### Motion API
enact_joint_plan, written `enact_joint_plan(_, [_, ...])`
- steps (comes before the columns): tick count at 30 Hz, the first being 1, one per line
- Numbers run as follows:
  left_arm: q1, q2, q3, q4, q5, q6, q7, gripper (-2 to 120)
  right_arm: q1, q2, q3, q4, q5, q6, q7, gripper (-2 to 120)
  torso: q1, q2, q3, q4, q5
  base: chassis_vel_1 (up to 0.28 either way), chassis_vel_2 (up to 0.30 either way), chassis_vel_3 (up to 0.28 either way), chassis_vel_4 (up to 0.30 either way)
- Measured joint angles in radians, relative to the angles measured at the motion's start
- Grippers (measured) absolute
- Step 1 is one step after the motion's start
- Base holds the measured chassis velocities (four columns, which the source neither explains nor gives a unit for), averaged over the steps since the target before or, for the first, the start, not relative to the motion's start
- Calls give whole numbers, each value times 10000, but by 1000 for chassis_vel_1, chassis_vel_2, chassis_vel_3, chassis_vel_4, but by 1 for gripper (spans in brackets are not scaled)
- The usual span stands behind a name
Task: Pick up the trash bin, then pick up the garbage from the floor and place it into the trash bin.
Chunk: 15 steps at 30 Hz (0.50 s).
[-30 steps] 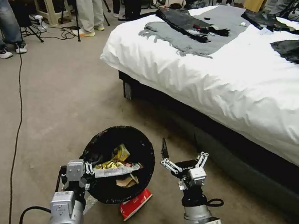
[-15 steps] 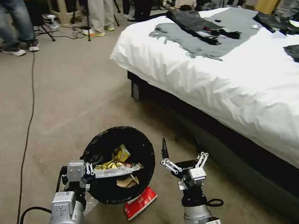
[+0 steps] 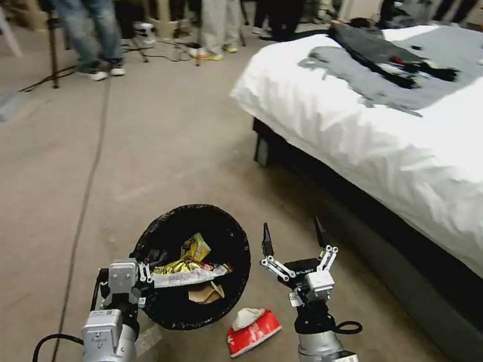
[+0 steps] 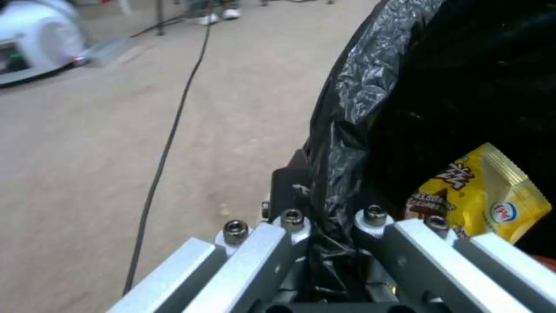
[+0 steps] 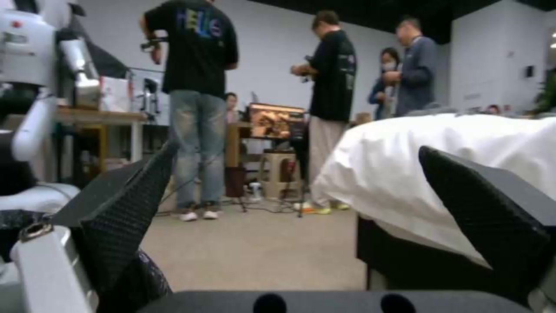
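Trash bin (image 3: 191, 266), holding wrappers, is gripped at its left rim by the left gripper (image 3: 142, 279), clamped on the black liner. Right gripper (image 3: 294, 241) is held wide open, empty, just right of it, above the carpet (image 3: 44, 190).

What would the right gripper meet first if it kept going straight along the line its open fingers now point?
Nothing close, it seems. The right gripper points level over bare beige carpet floor, between the white-sheeted bed and the black-lined round trash bin. Past that are people's legs and stools, though depth is unclear.
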Motion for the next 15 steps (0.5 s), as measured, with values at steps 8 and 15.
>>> enact_joint_plan(8, [0, -3, 13, 33, 2, -52, -18, 0, -43, -84, 159, 11, -12, 0, -55, 100, 0, 0, 0, 3, 0, 106, 110, 101, 96])
enact_joint_plan(15, [-9, -19, 77, 55, 21, -64, -3, 0, -117, -327, 494, -155, 18, -201, -25, 100, 0, 0, 0, -1, 1, 7, 11, 4, 5])
